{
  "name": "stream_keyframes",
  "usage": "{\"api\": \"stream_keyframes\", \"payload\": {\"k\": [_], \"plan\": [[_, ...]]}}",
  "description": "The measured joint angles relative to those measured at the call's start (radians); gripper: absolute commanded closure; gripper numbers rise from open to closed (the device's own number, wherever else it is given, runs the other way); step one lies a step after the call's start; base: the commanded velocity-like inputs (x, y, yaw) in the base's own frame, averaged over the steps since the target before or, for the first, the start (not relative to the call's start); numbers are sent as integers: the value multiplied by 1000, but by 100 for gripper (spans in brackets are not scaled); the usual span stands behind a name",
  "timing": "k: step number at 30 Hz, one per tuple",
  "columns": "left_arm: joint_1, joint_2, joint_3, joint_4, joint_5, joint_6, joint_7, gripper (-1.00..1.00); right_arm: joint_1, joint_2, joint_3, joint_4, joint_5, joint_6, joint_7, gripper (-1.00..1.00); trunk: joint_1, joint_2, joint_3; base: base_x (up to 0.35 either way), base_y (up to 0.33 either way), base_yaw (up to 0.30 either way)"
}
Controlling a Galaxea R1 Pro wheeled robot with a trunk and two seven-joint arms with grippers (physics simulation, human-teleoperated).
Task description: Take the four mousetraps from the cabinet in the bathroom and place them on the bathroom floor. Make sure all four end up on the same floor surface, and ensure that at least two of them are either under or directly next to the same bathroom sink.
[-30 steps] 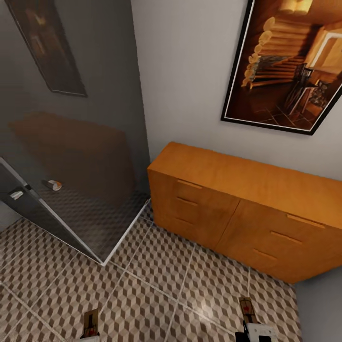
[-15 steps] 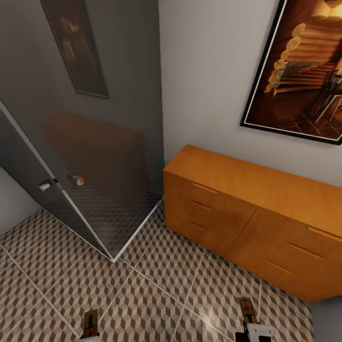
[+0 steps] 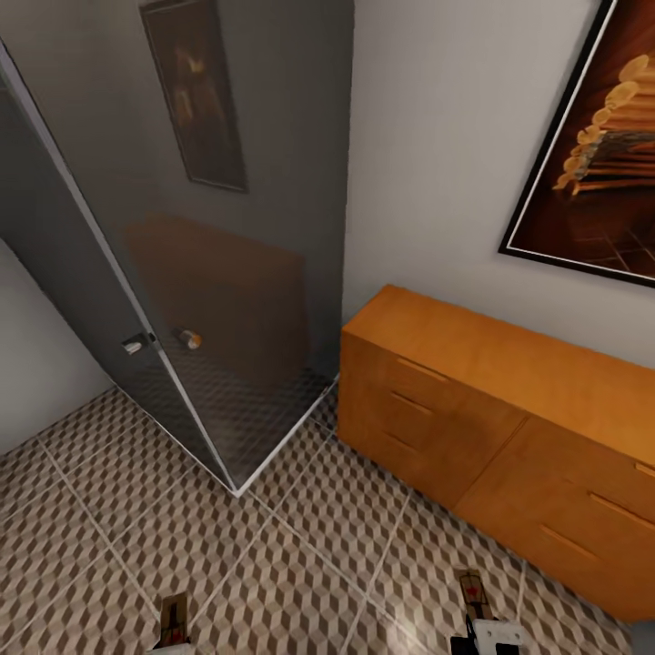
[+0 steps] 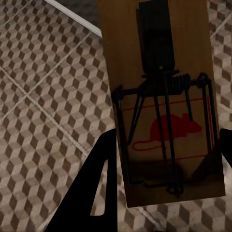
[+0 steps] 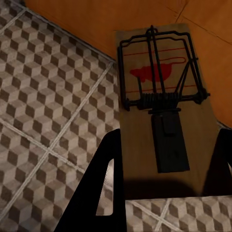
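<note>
- Left gripper (image 4: 164,193) clamped on a mousetrap (image 4: 164,101), held above the bathroom floor (image 3: 273,564), out in front of the cabinet (image 3: 473,409).
- Right gripper (image 5: 166,183) gripping a second mousetrap (image 5: 162,96), close to the cabinet's base.
- Both traps apparently lifted off the tiles, though hard to confirm.
- Glass shower door (image 3: 209,318) just beside the cabinet's end.

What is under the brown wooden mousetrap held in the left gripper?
Under the brown wooden mousetrap in the left gripper lies the cube-patterned tile floor with pale grout lines. The tiles directly beneath the board are covered by it and cannot be seen.
</note>
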Motion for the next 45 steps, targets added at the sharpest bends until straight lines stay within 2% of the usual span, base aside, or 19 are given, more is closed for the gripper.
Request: {"api": "stream_keyframes", "payload": {"k": [45], "plan": [[1, 0, 0, 0, 0, 0, 0, 100, 0, 2, 0, 11, 0, -1, 0, 100, 0, 0, 52, 0, 0, 221]]}}
